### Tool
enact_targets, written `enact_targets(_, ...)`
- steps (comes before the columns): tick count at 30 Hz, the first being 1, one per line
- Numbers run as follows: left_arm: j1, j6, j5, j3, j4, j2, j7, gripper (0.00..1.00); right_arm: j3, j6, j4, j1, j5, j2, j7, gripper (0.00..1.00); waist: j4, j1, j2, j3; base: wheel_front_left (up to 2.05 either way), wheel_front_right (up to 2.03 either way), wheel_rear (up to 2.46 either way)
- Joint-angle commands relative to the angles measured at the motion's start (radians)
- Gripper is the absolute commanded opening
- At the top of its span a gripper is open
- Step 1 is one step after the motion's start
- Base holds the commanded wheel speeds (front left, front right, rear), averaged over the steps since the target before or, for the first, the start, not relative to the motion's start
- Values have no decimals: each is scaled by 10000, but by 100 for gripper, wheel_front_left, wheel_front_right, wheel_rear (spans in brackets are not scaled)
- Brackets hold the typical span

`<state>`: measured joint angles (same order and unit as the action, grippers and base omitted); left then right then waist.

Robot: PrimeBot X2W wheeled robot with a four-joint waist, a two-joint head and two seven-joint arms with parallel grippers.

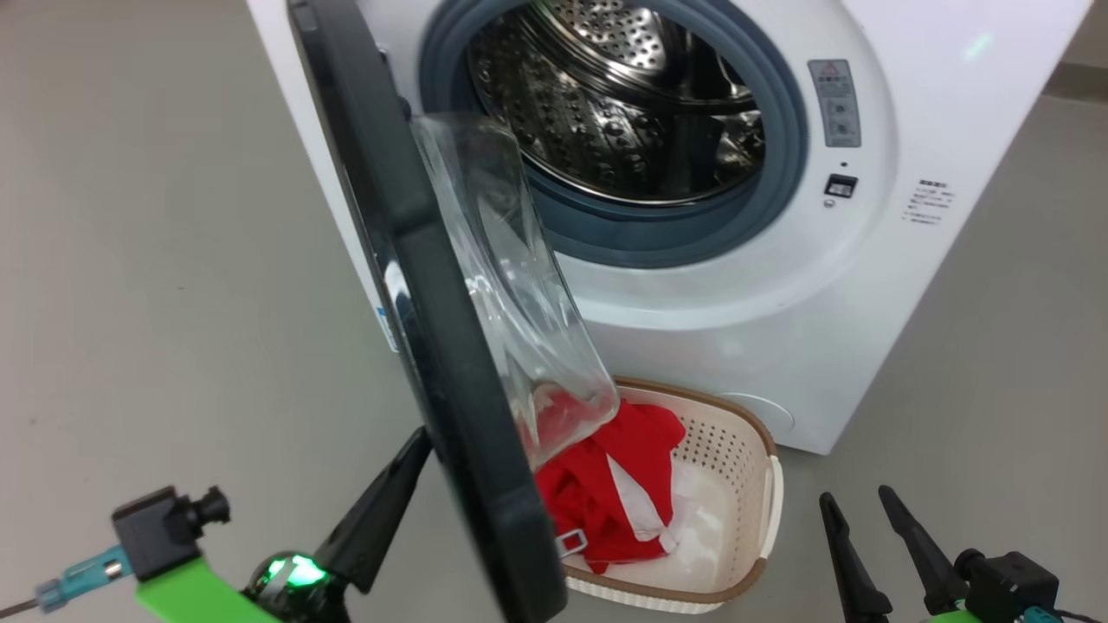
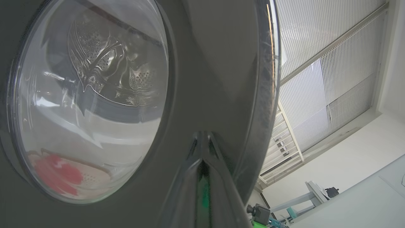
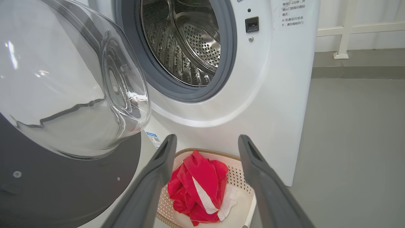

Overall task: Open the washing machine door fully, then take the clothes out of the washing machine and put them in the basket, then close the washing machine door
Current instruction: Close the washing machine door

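left hand (image 1: 417, 448): lower left, clenched on nothing; tips against the door's outer face, likely to push it shut.
door (image 1: 407, 277): centre left, edge-on, about half open.
clothes (image 1: 606, 493): lower centre, in basket (image 1: 769, 484) under the door.
drum (image 1: 623, 104): top centre, looks empty.
right hand (image 1: 855, 497): lower right, released, clear of the door's swing.

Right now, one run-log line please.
door partly open | drum looks empty | clothes in basket | left gripper shut, at door's outer face | right gripper open, empty

door (image 1: 433, 329) hides part of the basket (image 1: 736, 441).
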<state>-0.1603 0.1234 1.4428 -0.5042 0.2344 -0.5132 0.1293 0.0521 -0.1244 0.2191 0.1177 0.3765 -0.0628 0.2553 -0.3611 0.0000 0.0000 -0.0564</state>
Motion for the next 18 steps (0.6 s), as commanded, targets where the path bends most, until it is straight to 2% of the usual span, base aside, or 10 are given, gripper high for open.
enact_targets(1,-781,73,-174,71,156,-50,171,0,175,-63,-268,-473,-27,-104,65,100,307,0,0,-222,0,0,0)
enact_targets(9,-2442,73,-782,-1115,-836,283,762,0,90,-63,-323,-741,-42,-87,65,100,941,0,0,-655,0,0,0)
enact_targets(18,-4119,73,-1815,-1962,-2554,1005,1253,0,-59,-63,-403,-1114,-58,-48,65,100,1708,0,0,-1191,0,0,0)
